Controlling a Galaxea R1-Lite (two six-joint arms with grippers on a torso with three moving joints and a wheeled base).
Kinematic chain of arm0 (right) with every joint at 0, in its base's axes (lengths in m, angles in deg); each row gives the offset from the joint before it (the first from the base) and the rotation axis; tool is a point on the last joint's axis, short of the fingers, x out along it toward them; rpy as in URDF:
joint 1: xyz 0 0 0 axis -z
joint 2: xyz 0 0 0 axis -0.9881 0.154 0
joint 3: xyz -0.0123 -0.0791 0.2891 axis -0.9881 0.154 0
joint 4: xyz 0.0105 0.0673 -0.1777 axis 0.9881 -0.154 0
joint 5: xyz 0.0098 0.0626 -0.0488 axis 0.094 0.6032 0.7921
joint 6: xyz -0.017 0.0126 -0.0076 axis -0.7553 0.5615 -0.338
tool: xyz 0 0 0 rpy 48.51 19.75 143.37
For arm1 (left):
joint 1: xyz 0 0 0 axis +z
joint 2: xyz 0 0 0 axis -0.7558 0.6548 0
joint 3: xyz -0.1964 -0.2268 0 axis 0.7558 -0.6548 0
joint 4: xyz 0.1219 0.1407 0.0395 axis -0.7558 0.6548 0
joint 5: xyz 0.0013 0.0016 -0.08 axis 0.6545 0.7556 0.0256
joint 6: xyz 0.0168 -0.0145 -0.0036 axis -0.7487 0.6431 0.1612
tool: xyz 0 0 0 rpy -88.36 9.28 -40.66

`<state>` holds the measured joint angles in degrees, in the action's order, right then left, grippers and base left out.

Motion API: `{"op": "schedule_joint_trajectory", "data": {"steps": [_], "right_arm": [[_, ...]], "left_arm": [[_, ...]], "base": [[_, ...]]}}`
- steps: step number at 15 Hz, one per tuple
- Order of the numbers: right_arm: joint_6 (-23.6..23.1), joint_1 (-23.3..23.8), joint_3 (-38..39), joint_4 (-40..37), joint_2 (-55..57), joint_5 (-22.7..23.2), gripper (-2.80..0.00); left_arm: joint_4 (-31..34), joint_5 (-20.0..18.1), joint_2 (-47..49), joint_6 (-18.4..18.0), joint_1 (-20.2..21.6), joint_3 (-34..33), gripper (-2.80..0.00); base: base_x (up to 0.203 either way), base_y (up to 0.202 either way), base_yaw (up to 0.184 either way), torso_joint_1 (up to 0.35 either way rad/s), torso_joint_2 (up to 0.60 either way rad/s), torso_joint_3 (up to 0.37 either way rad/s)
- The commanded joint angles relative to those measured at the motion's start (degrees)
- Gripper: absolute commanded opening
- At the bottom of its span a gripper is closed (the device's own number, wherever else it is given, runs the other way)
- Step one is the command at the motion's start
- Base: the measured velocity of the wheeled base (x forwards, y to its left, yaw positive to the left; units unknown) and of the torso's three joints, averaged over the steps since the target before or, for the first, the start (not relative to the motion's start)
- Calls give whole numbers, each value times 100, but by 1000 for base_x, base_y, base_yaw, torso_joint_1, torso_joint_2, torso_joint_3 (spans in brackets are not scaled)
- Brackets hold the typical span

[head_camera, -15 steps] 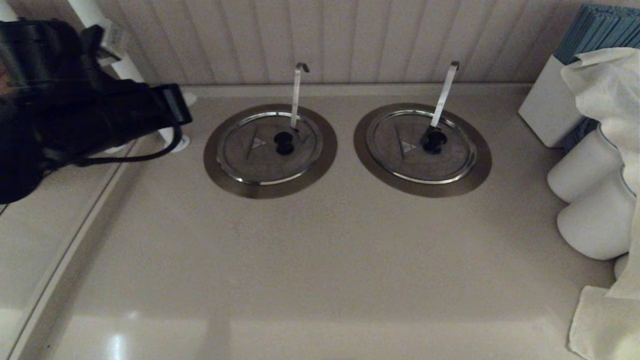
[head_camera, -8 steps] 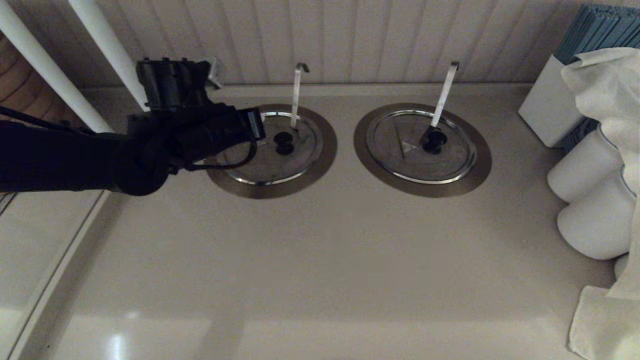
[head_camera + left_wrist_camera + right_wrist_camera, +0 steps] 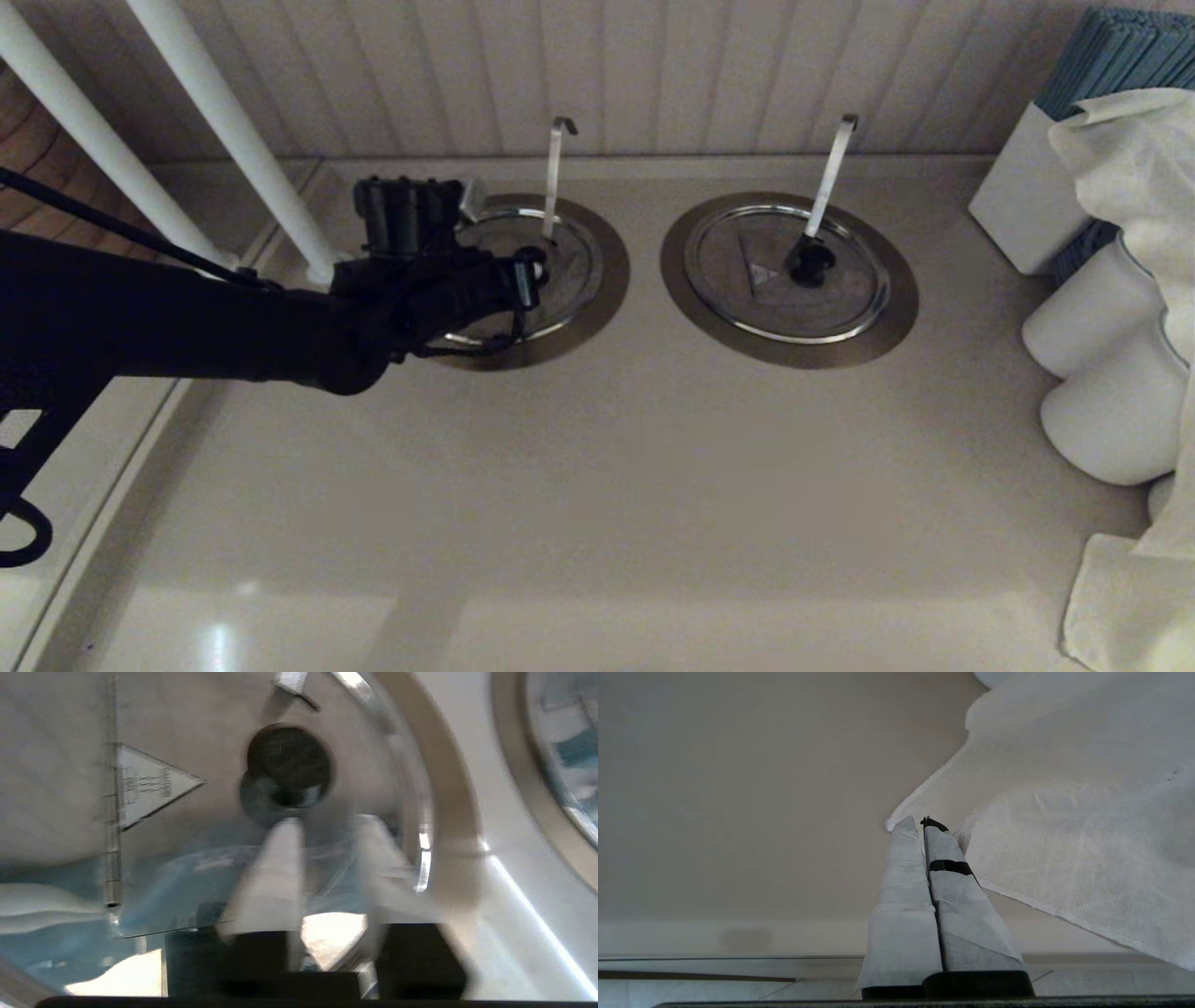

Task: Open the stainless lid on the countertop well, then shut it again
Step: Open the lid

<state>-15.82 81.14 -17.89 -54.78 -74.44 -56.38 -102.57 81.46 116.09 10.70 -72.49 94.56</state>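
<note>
The left stainless lid (image 3: 574,266) lies flat and closed on the left countertop well, whose steel collar (image 3: 611,285) rings it. A ladle handle (image 3: 555,173) rises from its edge slot. My left arm (image 3: 280,327) reaches in from the left, and its wrist covers most of that lid. In the left wrist view my left gripper (image 3: 327,833) is open, its pale fingers (image 3: 273,872) spread just short of the black knob (image 3: 288,767), beside the engraved triangle (image 3: 149,784). My right gripper (image 3: 920,823) is shut on nothing, low at the white cloth's corner, outside the head view.
A second lid (image 3: 747,289) with knob (image 3: 810,264) and ladle handle (image 3: 829,177) covers the right well. White cylinders (image 3: 1092,308), a white box (image 3: 1018,205) and a white cloth (image 3: 1120,597) crowd the right side. Two white poles (image 3: 233,140) stand at the back left.
My left arm has swung in from the far left and come down over the left lid. Both lids stay closed.
</note>
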Motion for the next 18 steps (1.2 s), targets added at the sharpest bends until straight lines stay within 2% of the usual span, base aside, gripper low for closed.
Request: {"op": "schedule_joint_trajectory", "data": {"steps": [1,6,8,11,18], "right_arm": [[0,0,0,0,1,0,-280],[0,0,0,0,1,0,-280],[0,-1,0,0,1,0,-280],[0,0,0,0,1,0,-280],[0,0,0,0,1,0,-280]], "left_arm": [[-15,5,1,9,-7,-3,0],[-42,14,61,0,-7,-3,0],[-598,76,248,-20,-7,-1,0],[-1220,469,698,-233,-13,140,0],[-1298,523,915,-263,-25,191,0]], "base": [[0,0,0,0,0,0],[0,0,0,0,0,0],[0,0,0,0,0,0],[0,0,0,0,0,0],[0,0,0,0,0,0]]}}
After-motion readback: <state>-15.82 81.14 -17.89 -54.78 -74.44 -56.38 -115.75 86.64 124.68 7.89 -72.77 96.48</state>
